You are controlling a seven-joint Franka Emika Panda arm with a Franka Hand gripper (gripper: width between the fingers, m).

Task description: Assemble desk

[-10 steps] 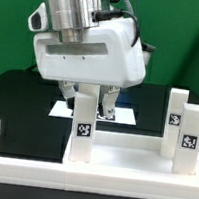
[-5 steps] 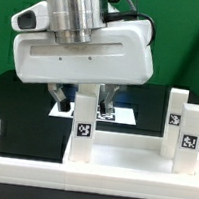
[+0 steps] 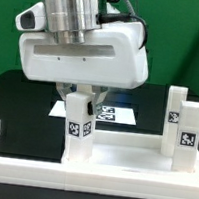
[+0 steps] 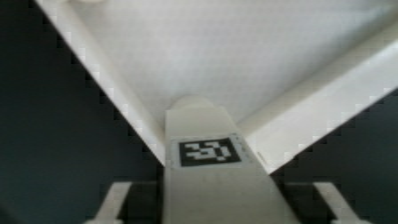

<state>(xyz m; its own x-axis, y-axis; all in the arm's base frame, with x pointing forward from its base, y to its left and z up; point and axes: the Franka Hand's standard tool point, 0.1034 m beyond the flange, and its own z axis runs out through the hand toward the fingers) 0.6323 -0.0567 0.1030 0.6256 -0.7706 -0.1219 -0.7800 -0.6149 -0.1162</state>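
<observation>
White desk top (image 3: 121, 154) with raised rim on black worktop (image 3: 26, 104); two tagged legs (image 3: 182, 128) upright. Pincer (image 3: 83, 97) grasps a third tagged leg (image 3: 79, 125), tilted.

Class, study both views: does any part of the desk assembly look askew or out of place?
Yes. The leg at the end effector leans in the exterior view, while the two legs at that view's right stand upright on the desk top.

My arm hangs down, wrist a little off vertical. My gripper (image 3: 84, 101) points at the table, its two fingers (image 3: 66, 93) closed against what sits between them.
</observation>
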